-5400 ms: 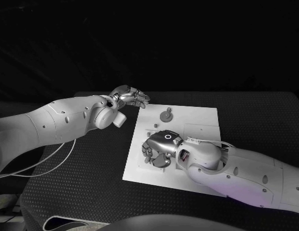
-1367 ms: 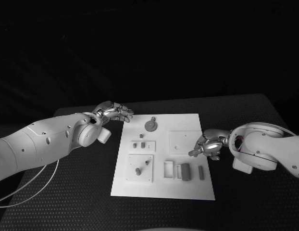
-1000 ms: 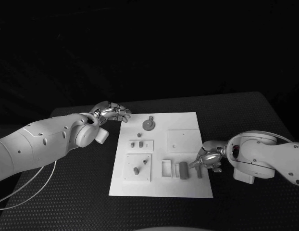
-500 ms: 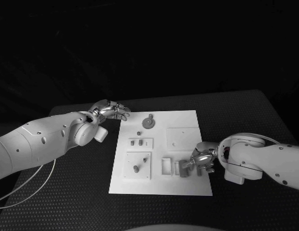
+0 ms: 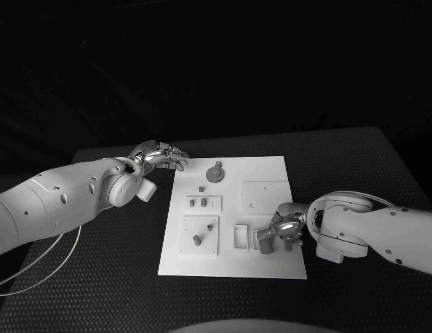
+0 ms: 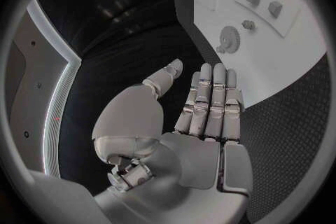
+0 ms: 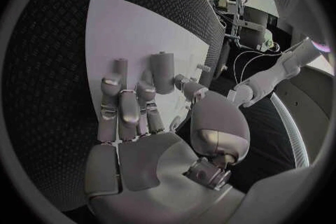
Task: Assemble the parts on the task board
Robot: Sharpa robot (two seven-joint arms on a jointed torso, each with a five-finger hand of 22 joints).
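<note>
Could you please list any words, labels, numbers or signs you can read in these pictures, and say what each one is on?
None: no readable text on the task board, the parts, the table, the left robot hand or the right robot hand.
The equipment beyond the table in the right wrist view is too small and blurred to read.

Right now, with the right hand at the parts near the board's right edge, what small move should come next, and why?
Probably close the right hand's fingers on the upright grey part in front of them. In the right wrist view the fingers reach beside that part on the task board but do not clearly hold it. The left hand waits at the board's far left corner.
</note>
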